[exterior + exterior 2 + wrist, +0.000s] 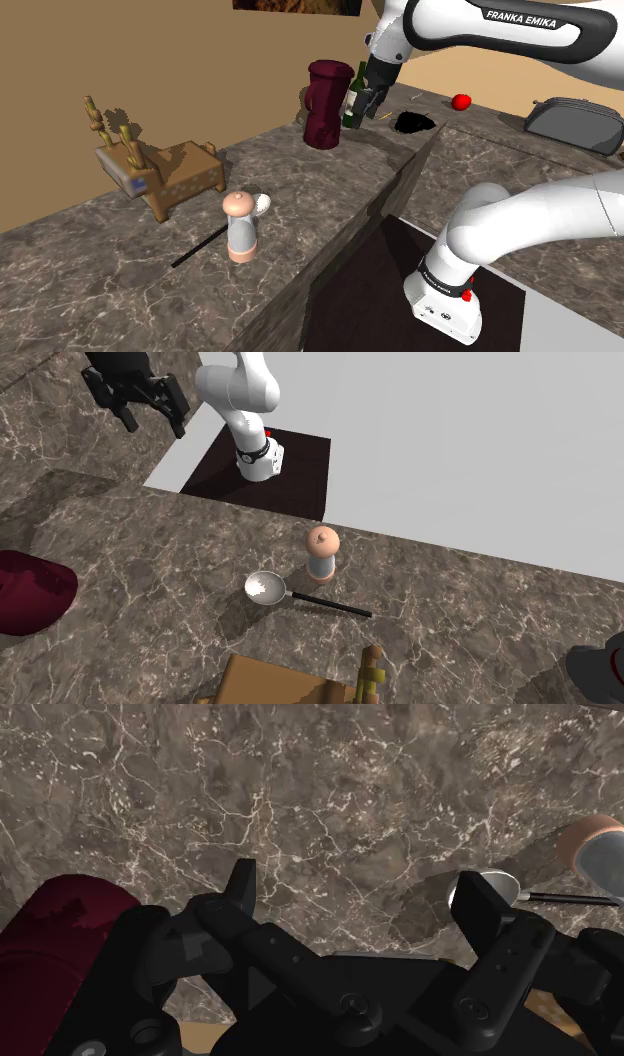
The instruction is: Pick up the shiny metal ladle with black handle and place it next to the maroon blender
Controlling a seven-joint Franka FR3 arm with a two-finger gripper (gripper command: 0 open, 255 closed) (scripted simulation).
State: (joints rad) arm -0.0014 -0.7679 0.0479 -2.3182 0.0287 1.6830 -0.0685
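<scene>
Ladle (283, 593) is lying flat on the desk (90, 285) beside the grinder (241, 228), far from the blender (325, 105); my jaws are hanging wide and empty near the blender, readying for the handle.

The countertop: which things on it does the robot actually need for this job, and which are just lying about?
Needed for the job:
- ladle
- maroon blender
- gripper, open and holding nothing

Just lying about:
- pink-topped grinder, right beside the ladle
- wooden rack
- green bottle
- red round thing
- grey toaster
</scene>
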